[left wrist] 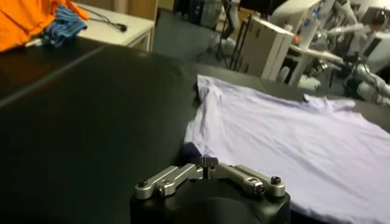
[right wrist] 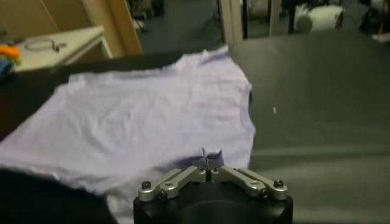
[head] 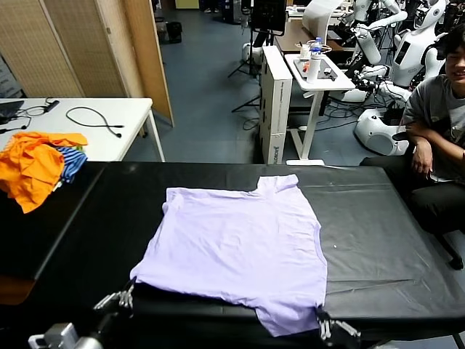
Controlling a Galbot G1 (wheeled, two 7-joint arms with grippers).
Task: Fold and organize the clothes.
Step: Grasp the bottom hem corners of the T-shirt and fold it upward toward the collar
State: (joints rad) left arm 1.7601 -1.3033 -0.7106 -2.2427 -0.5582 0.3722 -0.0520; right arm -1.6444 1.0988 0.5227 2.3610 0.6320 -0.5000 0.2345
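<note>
The T-shirt [head: 240, 243] lay flat on the black table [head: 385, 218], its length running left to right across the table, with the left gripper [head: 125, 297] and right gripper [head: 325, 325], both closed, pinching its near-edge corners.

Left gripper [head: 128, 296] and right gripper [head: 322, 325], both closed, low at the near edge.

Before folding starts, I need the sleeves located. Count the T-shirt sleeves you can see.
2. On the lavender T-shirt, one sleeve lies at the table's far side, toward the aisle; the other lies at the near edge by the right gripper. None seems hidden.
</note>
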